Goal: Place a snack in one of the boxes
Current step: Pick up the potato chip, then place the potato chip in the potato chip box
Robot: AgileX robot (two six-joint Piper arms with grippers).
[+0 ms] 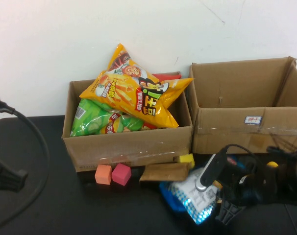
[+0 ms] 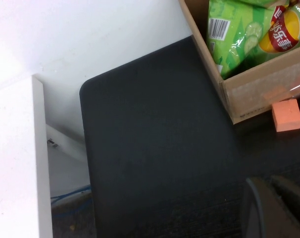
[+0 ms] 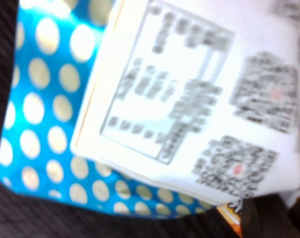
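A blue polka-dot snack bag (image 1: 190, 200) with a white label lies at the table's front, right of centre. It fills the right wrist view (image 3: 51, 124). My right gripper (image 1: 227, 205) is at the bag's right edge and shut on it; one dark finger (image 3: 269, 218) overlaps its corner. The left cardboard box (image 1: 129, 144) holds a yellow chips bag (image 1: 138, 95) and a green chips bag (image 1: 94, 120). The right cardboard box (image 1: 246, 129) looks empty. My left gripper (image 1: 6, 177) is parked at the far left, shut and empty (image 2: 276, 208).
An orange block (image 1: 103, 174), a pink block (image 1: 121, 174), a yellow block (image 1: 186, 160) and a flat brown packet (image 1: 164, 172) lie in front of the left box. The left wrist view shows the box corner (image 2: 259, 89) and the table's left edge.
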